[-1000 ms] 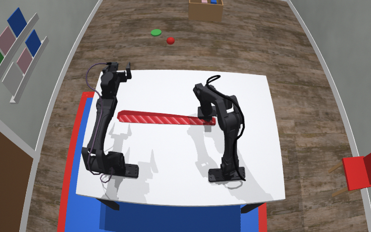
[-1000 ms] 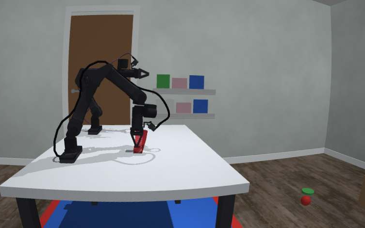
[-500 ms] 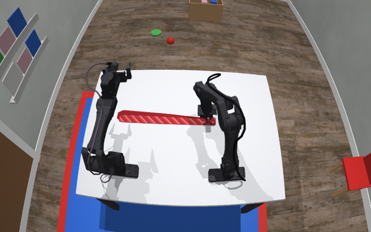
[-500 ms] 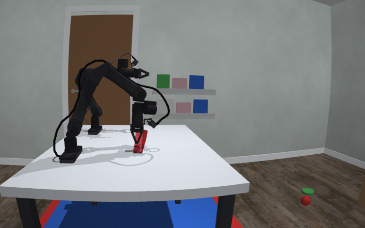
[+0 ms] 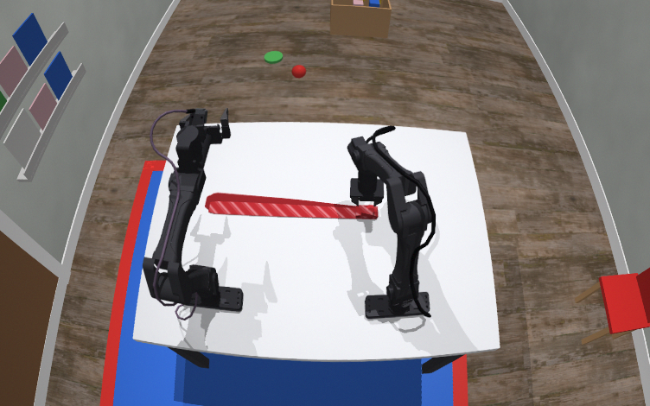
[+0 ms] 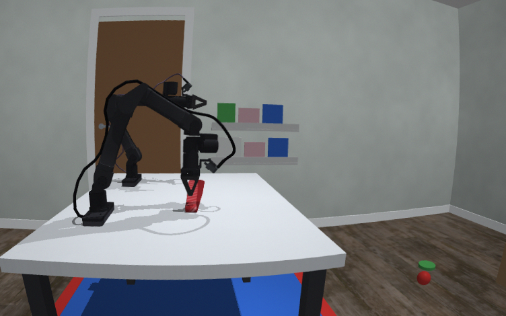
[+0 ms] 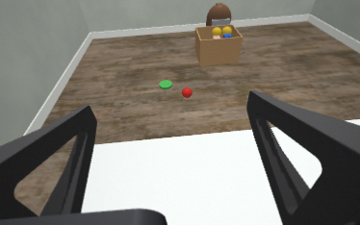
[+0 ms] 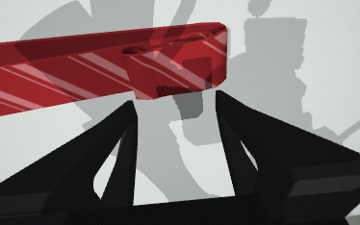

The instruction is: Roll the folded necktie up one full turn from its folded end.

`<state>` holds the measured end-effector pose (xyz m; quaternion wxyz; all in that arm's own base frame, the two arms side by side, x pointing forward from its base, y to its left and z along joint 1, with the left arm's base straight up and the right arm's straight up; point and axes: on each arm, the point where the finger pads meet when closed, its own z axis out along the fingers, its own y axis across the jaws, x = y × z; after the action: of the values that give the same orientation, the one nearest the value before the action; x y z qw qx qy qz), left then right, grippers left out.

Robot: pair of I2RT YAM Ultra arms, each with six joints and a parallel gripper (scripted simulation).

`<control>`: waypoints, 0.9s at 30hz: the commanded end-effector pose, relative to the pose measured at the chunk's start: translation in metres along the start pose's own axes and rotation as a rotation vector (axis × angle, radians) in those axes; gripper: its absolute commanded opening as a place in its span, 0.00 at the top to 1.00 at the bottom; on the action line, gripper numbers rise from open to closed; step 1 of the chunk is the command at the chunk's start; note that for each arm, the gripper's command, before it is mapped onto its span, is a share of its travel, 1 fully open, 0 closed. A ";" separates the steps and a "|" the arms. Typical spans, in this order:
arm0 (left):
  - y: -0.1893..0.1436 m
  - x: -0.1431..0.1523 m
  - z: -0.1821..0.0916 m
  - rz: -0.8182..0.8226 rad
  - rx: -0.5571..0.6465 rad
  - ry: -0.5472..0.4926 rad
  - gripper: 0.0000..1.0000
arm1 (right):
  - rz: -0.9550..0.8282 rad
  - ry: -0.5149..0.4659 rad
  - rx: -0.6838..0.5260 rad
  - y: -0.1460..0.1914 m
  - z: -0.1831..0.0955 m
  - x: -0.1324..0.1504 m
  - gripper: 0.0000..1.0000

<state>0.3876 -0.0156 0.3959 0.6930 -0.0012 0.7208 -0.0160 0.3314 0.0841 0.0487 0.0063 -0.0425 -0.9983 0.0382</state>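
The red striped necktie lies lengthwise on the white table. In the right wrist view its right-hand end bends over and lies back on the tie as a short flap, with narrow gaps along its upper edge. A dark red strip runs along the tie's back side. My right gripper points down, partly open and empty, over the near side of this end. My left gripper is wide open and empty, raised near the table's far left corner, away from the tie.
The left arm stands beside the tie's left end. The right arm reaches over from the right, and its shadows fall across the table. A green disc, a red ball and a brown box are on the floor beyond the table.
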 end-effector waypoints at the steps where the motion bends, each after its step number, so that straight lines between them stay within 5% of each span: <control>1: 0.002 -0.019 -0.003 -0.013 0.000 -0.041 0.00 | -0.008 -0.038 -0.054 0.003 -0.021 -0.005 0.44; 13: 0.002 -0.019 -0.003 -0.013 0.000 -0.041 0.00 | -0.009 -0.036 -0.158 0.002 -0.033 -0.004 0.10; 27: 0.002 -0.019 -0.003 -0.013 0.000 -0.041 0.00 | -0.009 -0.036 -0.158 0.002 -0.033 -0.004 0.10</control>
<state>0.3876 -0.0156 0.3959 0.6930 -0.0012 0.7208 -0.0160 0.3332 0.0873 0.0638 0.0038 -0.0399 -0.9987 -0.0312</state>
